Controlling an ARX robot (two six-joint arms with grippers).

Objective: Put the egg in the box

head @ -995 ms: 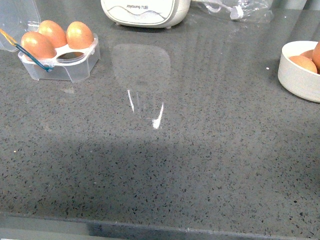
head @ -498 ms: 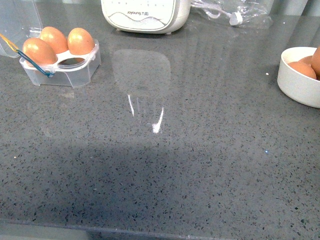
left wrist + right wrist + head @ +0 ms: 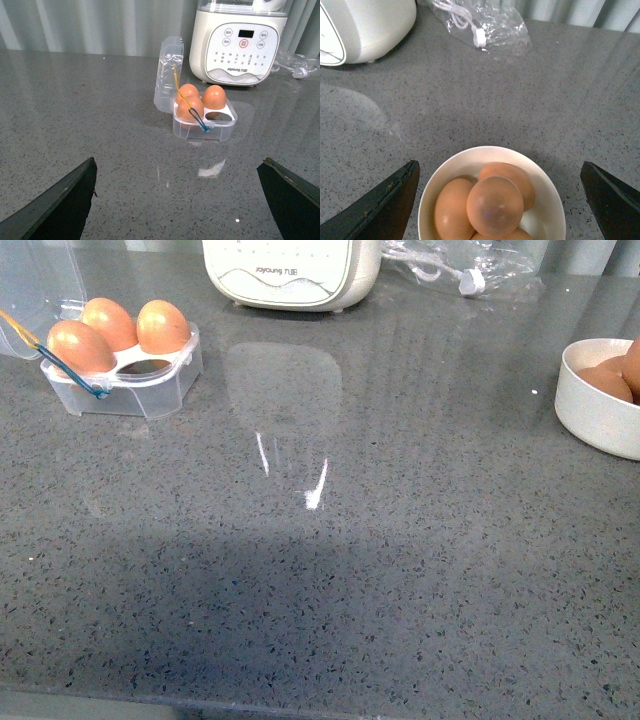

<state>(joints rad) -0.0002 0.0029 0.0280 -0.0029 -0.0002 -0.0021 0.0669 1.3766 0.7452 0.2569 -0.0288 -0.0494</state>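
Left end effector (image 3: 178,161) wide before the box (image 3: 205,131); right end effector (image 3: 497,167) wide over the egg (image 3: 495,206).

Orange-brown egg (image 3: 495,202) lies topmost in bowl (image 3: 490,149); clear box (image 3: 140,392) open, one cup (image 3: 150,366) empty.

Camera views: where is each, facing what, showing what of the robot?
Front view: on the body between the arms, looking down across the counter; box far left, bowl right edge; no arm shows.
Left wrist view: on the left arm, facing the open box holding three eggs; left gripper fingers spread wide.
Right wrist view: on the right arm, looking down into the bowl of loose eggs; right gripper likewise.
Shared: front and left wrist, box; front and right wrist, bowl.
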